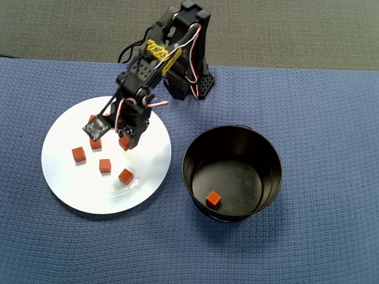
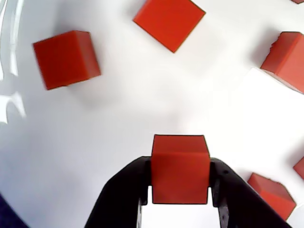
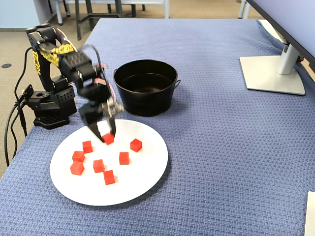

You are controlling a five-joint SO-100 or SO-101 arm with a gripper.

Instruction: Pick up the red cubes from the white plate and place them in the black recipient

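Small orange-red cubes: we count seven on glossy round white plate (image 3: 142,184), one held (image 3: 108,138); one (image 1: 213,199) inside black tub (image 1: 195,148). Arm bent down over plate's 12 o'clock; gripper (image 2: 180,197) clamps held cube.

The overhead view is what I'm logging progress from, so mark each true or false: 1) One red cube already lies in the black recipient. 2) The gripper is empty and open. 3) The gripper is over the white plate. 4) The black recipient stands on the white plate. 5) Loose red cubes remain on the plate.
1) True: one red cube lies on the bottom of the black recipient.
2) False: the gripper is shut on a red cube.
3) True: it is over the white plate.
4) False: it stands beside the plate, on the blue cloth.
5) True: several remain, such as one.
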